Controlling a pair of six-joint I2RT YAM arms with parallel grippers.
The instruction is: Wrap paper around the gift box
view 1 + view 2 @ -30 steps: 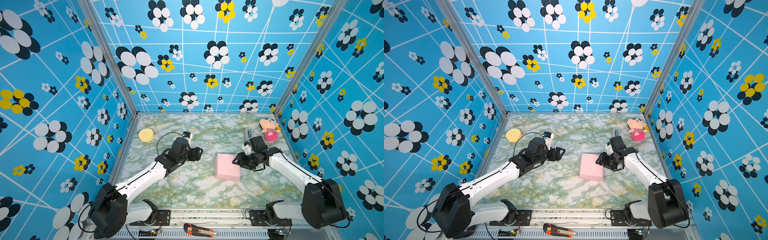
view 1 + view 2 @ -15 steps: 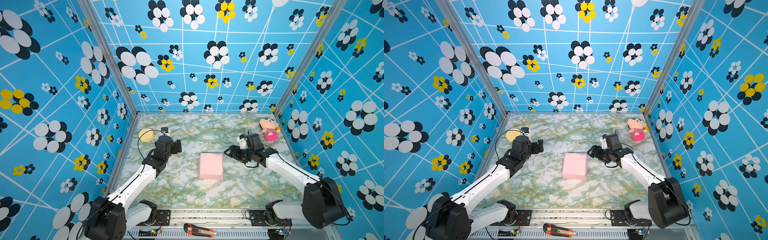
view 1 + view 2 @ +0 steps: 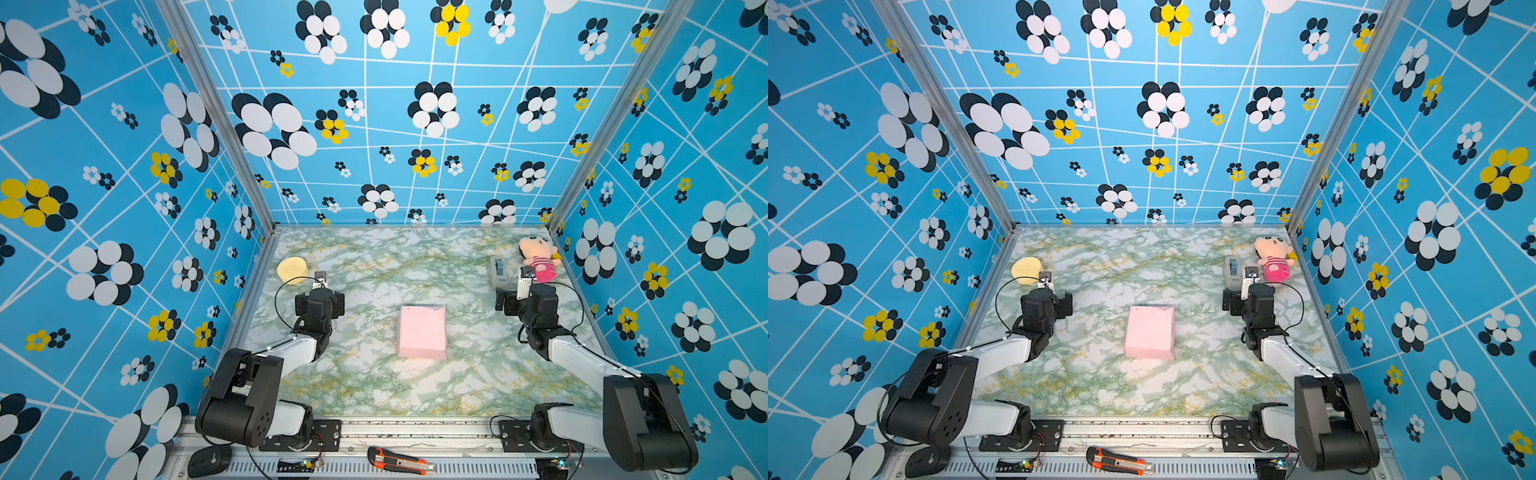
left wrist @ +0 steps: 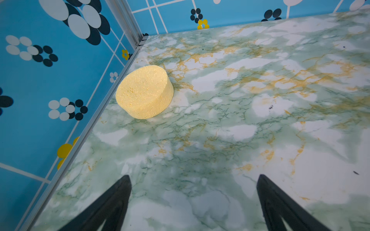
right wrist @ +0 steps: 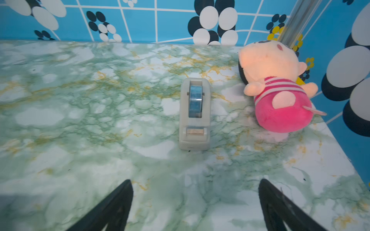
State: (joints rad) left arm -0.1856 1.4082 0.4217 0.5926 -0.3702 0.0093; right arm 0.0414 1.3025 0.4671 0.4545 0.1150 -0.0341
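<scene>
The paper (image 3: 422,332) lies folded into a pale pink rectangular parcel in the middle of the marble table, seen in both top views (image 3: 1150,332). The gift box is hidden; no navy shows. My left gripper (image 3: 320,302) stands open to the parcel's left, well apart from it and pointing toward the back wall. In the left wrist view the left gripper (image 4: 193,177) has only bare table between its fingers. My right gripper (image 3: 523,301) stands open to the parcel's right, also apart. The right wrist view shows the right gripper (image 5: 195,181) empty, facing a tape dispenser.
A round yellow sponge (image 3: 292,270) (image 4: 144,92) sits at the back left by the wall. A grey tape dispenser (image 3: 498,270) (image 5: 194,114) and a pink plush doll (image 3: 538,257) (image 5: 278,96) are at the back right. An orange utility knife (image 3: 399,459) lies on the front rail.
The pink parcel slid left toward the table's middle. Both grippers opened wide and drew away from it, the left arm to the left side and the right arm to the right.
</scene>
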